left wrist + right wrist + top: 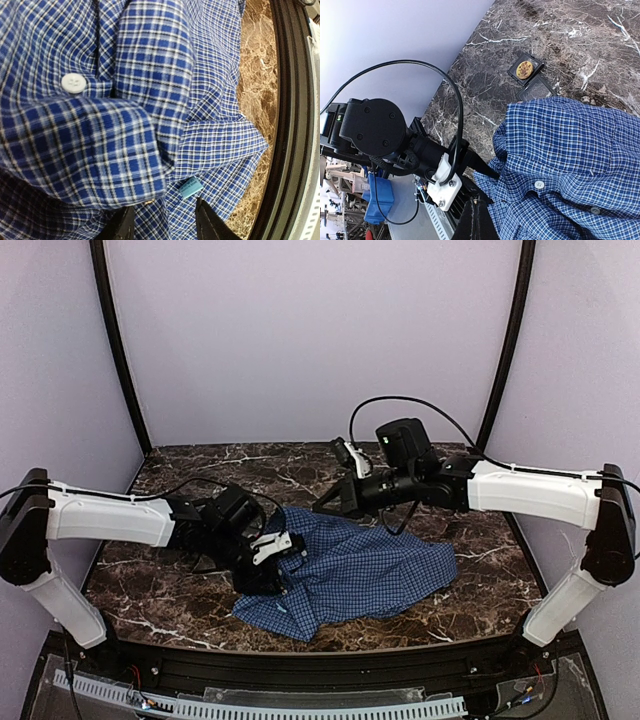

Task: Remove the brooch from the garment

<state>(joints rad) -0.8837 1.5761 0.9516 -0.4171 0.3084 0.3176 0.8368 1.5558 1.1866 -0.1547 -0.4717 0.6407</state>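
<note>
A small teal label [191, 187] on the garment [150, 100], lettering unreadable.

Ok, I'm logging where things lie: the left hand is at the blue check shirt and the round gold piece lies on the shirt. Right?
Not quite. The round gold piece lies in a slot of the black tray beside the blue check shirt, not on it, as the right wrist view shows. The left hand is at the shirt.

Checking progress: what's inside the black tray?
One slot of the black tray holds a round gold piece; the next looks bare. The blue shirt covers the rest.
</note>
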